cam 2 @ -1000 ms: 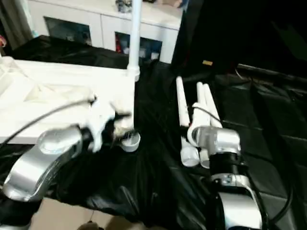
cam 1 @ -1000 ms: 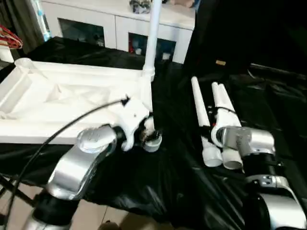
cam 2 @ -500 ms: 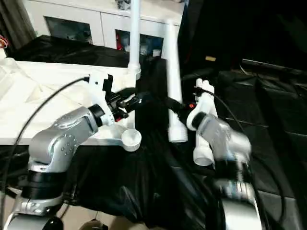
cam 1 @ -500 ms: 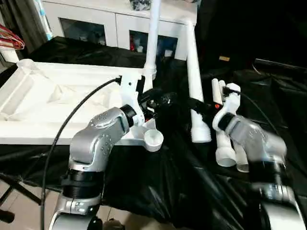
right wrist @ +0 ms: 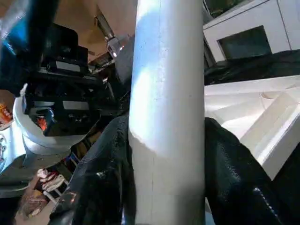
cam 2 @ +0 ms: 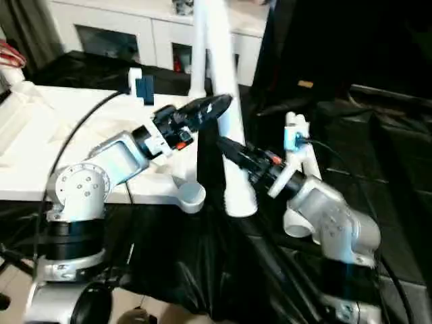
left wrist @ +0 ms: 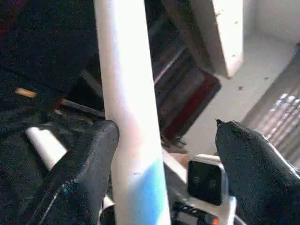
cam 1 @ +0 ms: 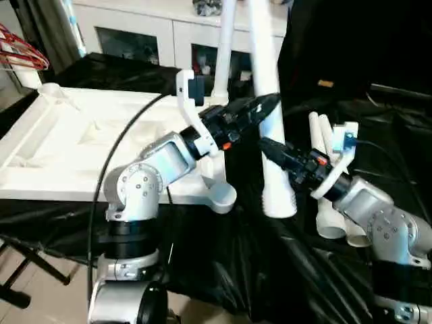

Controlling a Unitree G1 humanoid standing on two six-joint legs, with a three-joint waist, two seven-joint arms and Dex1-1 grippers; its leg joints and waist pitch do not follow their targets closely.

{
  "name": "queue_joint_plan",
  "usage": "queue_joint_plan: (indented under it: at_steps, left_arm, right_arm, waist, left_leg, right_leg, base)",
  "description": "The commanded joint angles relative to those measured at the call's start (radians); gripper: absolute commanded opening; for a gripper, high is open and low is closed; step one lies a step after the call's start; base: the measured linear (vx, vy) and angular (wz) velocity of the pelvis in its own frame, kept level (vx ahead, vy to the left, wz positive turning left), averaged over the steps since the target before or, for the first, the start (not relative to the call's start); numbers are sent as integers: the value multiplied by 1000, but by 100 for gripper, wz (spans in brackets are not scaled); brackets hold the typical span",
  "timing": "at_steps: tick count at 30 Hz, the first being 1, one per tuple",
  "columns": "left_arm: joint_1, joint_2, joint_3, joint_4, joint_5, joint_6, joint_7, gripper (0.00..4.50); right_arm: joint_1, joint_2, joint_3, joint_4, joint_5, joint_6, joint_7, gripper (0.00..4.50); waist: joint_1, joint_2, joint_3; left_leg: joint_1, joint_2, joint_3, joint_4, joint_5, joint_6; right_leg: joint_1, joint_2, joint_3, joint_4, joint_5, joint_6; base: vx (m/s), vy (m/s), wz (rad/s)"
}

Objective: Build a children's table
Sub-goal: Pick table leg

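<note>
The leg point(cam 1: 268, 128) has risen upright, right gripper point(cam 1: 273, 150) holding it.

Even indoor light, soft wrist blur

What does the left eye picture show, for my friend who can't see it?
A silver robot's right gripper holds a long white table leg nearly upright over a black cloth, while its left gripper reaches in with fingers open around it. The upside-down white tabletop lies beside them, one leg already standing in it.

Both arms reach forward and converge, left hand point(cam 1: 260, 106) fingers spread wide, right hand point(cam 1: 273, 150) fingers clamped.
</note>
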Motion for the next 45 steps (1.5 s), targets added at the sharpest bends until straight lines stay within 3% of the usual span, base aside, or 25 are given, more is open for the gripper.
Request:
queue_joint_plan:
  at_steps: [1,4,5,7,11,12,16,17,19,25,29,34,43,45]
  left_arm:
    - [-22,-6,-68,-5,-10,37,-31,375]
    - [-10,6,-98,22,23,35,-13,375]
    - [-10,9,-99,29,32,36,0,375]
    - [-10,13,-99,34,37,38,14,375]
    - [-13,37,-68,61,48,26,34,375]
    - [-12,45,-68,61,54,22,33,375]
    - [-11,59,-66,61,53,14,28,375]
    - [-11,56,-57,49,28,12,13,340]
    - [-13,47,-40,38,-8,12,-3,340]
    - [-11,55,-48,36,-35,19,-38,287]
    - [-10,59,-47,34,-41,25,-35,252]
    - [-13,55,-26,43,-51,18,-14,208]
    - [-18,50,-12,44,-44,-5,33,185]
    - [-18,57,-34,36,-6,-30,46,185]
  right_arm:
    - [-10,-7,17,-55,44,14,22,180]
    - [-13,-7,25,-49,47,6,31,180]
    - [-14,-5,25,-51,50,7,31,180]
    - [-14,-5,27,-55,55,9,29,180]
    - [-19,-11,35,-54,61,4,19,178]
    - [-20,-14,37,-52,60,3,20,178]
    - [-22,-22,43,-49,64,6,25,178]
    - [-25,-25,49,-46,67,10,32,178]
    - [-29,-30,60,-40,76,16,44,178]
    - [-37,-38,96,-16,75,16,69,178]
    - [-44,-38,108,-5,71,12,77,178]
    - [-55,-37,115,12,71,2,74,178]
    - [-60,-39,130,17,64,-6,67,178]
    - [-58,-43,144,13,44,-20,63,234]
  waist:
    - [1,9,-72]
    - [-2,2,-70]
    - [-3,4,-72]
    - [-3,9,-73]
    - [-4,5,-73]
    - [-4,-1,-73]
    - [-3,3,-74]
    - [-3,-14,-74]
    - [1,-6,-73]
    - [1,-13,-72]
    - [2,-8,-72]
    - [2,-12,-72]
    - [3,-13,-73]
    - [4,-12,-73]
  left_leg:
    - [3,20,-7,-59,-125,14]
    - [3,19,-7,-62,-132,14]
    - [4,21,-7,-61,-133,13]
    - [4,20,-7,-61,-125,13]
    - [2,20,-7,-61,-114,11]
    - [3,20,-6,-61,-115,12]
    - [2,21,-6,-60,-106,11]
    - [4,22,-4,-60,-103,15]
    - [1,22,-5,-60,-92,17]
    - [0,20,-4,-60,-96,18]
    - [1,22,-5,-61,-94,14]
    - [0,22,-4,-60,-92,11]
    - [0,22,-4,-61,-85,12]
    - [0,22,-5,-61,-87,11]
  right_leg:
    - [60,-78,47,-89,-218,-119]
    - [59,-76,46,-93,-251,-94]
    - [57,-75,47,-94,-249,-89]
    - [58,-74,47,-93,-228,-89]
    - [61,-75,47,-88,-191,-108]
    - [60,-75,47,-90,-197,-104]
    - [60,-77,48,-86,-190,-109]
    - [59,-77,47,-87,-190,-108]
    - [60,-80,47,-85,-193,-113]
    - [60,-81,48,-87,-222,-98]
    - [58,-80,48,-85,-211,-101]
    - [60,-81,49,-83,-197,-106]
    - [60,-81,48,-82,-188,-102]
    - [60,-82,49,-84,-192,-100]
  base:
    - [0,0,0]
    - [0,0,0]
    - [0,0,0]
    - [0,0,0]
    - [0,0,0]
    - [0,0,0]
    - [0,0,0]
    - [0,0,0]
    - [0,0,0]
    - [0,0,0]
    - [0,0,0]
    - [0,0,0]
    - [0,0,0]
    - [0,0,0]
